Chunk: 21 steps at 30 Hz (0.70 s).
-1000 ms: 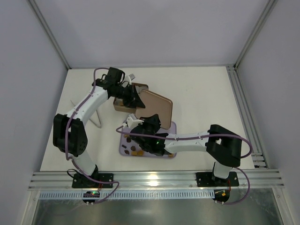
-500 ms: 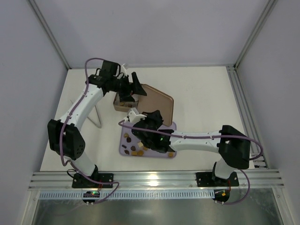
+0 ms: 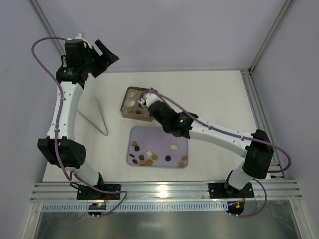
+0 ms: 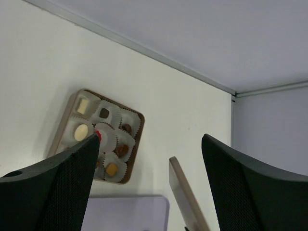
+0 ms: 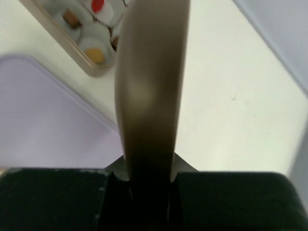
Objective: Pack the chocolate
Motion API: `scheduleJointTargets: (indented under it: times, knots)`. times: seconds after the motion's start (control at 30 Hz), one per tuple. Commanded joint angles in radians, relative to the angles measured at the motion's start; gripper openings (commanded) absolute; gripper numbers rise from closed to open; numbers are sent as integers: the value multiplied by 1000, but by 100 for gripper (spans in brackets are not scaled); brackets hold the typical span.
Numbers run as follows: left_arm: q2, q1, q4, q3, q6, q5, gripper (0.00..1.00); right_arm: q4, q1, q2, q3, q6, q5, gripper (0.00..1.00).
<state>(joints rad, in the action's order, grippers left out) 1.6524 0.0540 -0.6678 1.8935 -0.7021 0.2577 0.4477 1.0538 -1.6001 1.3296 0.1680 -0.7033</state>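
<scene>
Right gripper: clenched on the edge of a tan lid, which it holds up on edge, above the right-hand part of the brown square tin.
Left gripper: released and gaping wide with nothing between its fingers, raised high, well apart from the tin on its far-left side.
Chocolate: bite-size pieces sit in the tin's pale paper cups, directly below the right gripper. More lie loose on a lavender tray just beside the tin, on the side toward the arm bases.
Pieces in the tin: at least seven show in the left wrist view: one red, two cream, one caramel, the others brown or dark. The remaining cups are behind a finger.
Loose pieces on the tray: roughly a dozen, mostly dark brown and caramel. They are too small for a sure count.
Left of the tin: one thin pale V-shaped thing lies on the table; what it is cannot be told.
Surface: a white table, which the tin and the tray rest on.
Room: plain grey-white walls on three sides, with aluminium rails at the corners and along the near edge.
Count: two arms, one tin, one lid, one tray.
</scene>
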Motion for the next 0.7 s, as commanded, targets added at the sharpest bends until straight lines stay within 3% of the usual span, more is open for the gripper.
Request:
scheduleJointTargets:
  times: [0.0, 0.07, 0.1, 0.27, 0.4, 0.67]
  knots:
    - [-40, -13, 59, -48, 0, -83, 84, -13, -167, 62, 144, -191, 502, 4]
    - [-60, -16, 111, -114, 21, -81, 84, -53, -269, 43, 192, -300, 655, 4]
    - [-60, -16, 117, -128, 29, -87, 85, -97, -297, 13, 206, -342, 808, 4]
    - [-48, -16, 178, -215, 72, -61, 87, -315, -437, -107, 244, -655, 1129, 4]
    - [-57, -16, 278, -292, 98, -60, 90, -632, -505, -216, 232, -921, 1280, 4]
    - [-11, -17, 344, -362, 119, -77, 90, -1041, -538, -535, 276, -1326, 1371, 4]
